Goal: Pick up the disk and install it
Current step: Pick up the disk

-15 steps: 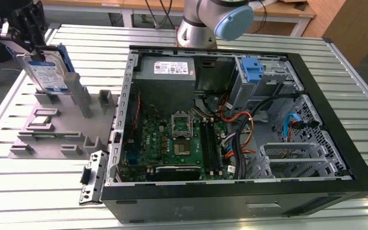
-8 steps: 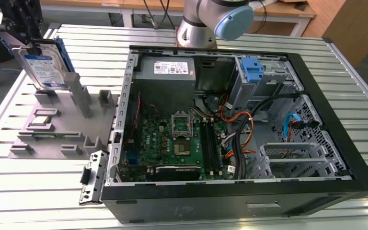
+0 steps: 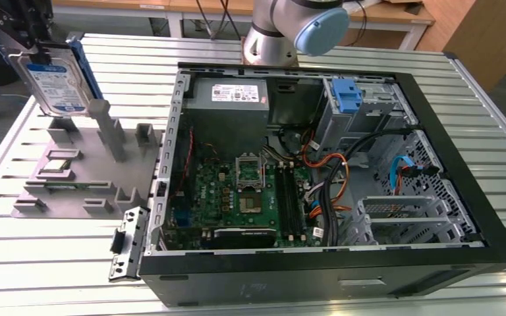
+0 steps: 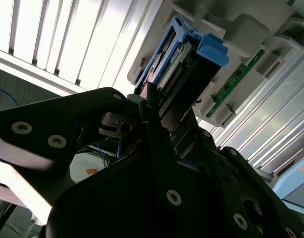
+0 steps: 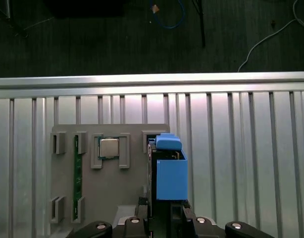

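Note:
The disk (image 3: 55, 82) is a silver hard drive with a white-and-blue label and blue rails. It hangs upright and a little tilted at the exterior view's far left, just over the tall posts of the grey holder (image 3: 86, 178). My gripper (image 3: 31, 47) is shut on its upper end. In the second wrist view the black fingers (image 4: 157, 124) clamp the disk (image 4: 186, 64) from both sides. The first wrist view has the disk (image 5: 169, 173) edge-on above the holder's slot, with the gripper (image 5: 164, 213) behind it. Whether its lower edge still sits in the slot I cannot tell.
An open black computer case (image 3: 323, 266) lies at the exterior view's right, with motherboard (image 3: 244, 197), grey power-supply box (image 3: 235, 95), cables and a blue latch (image 3: 347, 95) at a drive bay. The holder carries a processor chip (image 5: 109, 147) and memory stick (image 5: 76, 173). The arm's base (image 3: 271, 39) stands behind the case.

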### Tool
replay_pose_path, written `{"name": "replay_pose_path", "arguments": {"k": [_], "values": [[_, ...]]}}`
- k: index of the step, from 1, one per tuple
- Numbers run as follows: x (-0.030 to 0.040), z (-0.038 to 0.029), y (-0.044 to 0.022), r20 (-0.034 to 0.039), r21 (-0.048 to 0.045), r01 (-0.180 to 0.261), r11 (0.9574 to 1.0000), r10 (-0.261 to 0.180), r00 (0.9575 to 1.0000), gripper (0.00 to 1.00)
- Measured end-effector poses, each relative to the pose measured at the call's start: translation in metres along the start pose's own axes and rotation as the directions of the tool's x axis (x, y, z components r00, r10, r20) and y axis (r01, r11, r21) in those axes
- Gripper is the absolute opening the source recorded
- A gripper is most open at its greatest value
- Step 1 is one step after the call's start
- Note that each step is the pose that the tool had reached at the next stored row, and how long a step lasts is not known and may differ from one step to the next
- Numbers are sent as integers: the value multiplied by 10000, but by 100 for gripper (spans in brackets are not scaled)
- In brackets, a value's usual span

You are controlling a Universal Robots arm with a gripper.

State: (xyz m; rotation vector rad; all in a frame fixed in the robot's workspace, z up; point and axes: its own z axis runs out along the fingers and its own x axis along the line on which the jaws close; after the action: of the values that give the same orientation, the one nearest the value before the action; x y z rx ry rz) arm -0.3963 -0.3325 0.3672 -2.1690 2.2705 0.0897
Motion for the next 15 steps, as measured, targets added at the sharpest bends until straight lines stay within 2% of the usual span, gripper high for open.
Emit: {"name": "replay_pose_path", "arguments": {"k": [7,15], "values": [[-6,-143,6,-1,-1,0,10000,0,10000,35],[-6,-155,7,-2,-3,0,10000,0,10000,35]]}}
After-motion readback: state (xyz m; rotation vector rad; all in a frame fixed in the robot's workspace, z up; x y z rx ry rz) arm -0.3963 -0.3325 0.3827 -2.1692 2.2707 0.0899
